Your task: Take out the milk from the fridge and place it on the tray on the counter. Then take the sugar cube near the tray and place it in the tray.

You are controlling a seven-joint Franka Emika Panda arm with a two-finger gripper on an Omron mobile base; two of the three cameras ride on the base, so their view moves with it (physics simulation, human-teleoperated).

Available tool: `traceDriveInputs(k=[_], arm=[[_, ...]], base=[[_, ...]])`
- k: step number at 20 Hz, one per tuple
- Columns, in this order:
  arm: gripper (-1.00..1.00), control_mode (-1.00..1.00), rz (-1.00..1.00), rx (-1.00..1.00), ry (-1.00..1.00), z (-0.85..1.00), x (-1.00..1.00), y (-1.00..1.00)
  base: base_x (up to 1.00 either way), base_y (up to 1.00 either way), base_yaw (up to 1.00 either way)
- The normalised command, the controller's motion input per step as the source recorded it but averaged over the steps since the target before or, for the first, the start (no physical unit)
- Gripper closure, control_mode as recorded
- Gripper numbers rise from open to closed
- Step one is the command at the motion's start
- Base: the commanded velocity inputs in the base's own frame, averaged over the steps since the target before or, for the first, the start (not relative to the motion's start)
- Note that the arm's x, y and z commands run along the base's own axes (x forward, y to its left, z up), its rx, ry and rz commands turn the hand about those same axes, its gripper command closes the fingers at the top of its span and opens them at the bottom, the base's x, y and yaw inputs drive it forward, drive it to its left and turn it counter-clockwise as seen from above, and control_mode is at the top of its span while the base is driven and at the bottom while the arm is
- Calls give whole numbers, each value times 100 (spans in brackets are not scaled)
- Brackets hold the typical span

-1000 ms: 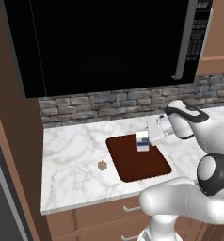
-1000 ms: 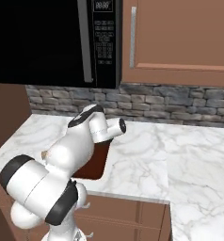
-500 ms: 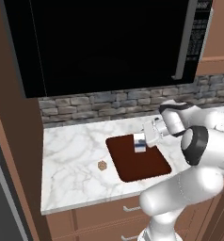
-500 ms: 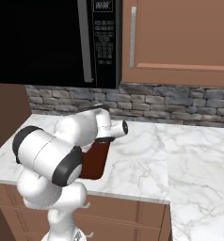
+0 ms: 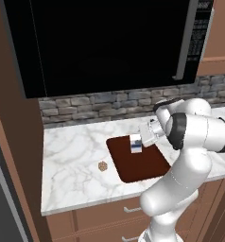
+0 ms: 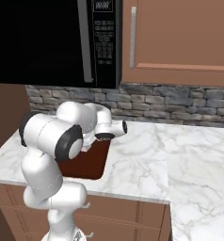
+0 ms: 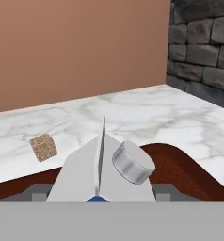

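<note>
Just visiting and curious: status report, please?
End effector closed on milk carton over the tray. Sugar cube on counter beside tray. Nothing in the way.

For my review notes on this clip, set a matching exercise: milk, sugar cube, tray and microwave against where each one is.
Things:
1. milk
2. sugar cube
3. tray
4. microwave

Places:
A. on the bare marble, left of the tray
B. mounted above the counter
C. between the fingers of the gripper, over the tray
D. flat on the counter

Pairs: 1-C, 2-A, 3-D, 4-B
</note>
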Motion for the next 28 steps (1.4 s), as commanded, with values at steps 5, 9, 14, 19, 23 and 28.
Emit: traceDriveInputs(k=[5,9,14,19,23,28], arm=[[100,-100,0,0,1,-31,17,17],[100,-100,0,0,0,-39,14,1],[100,-100,1,0,0,-35,6,0],[100,-100,1,0,0,-41,0,0],[100,-100,1,0,0,-49,-6,0],[100,-100,0,0,0,-55,-9,0]], base=[[0,0,0],[0,0,0],[0,0,0],[0,0,0],[0,0,0],[0,0,0]])
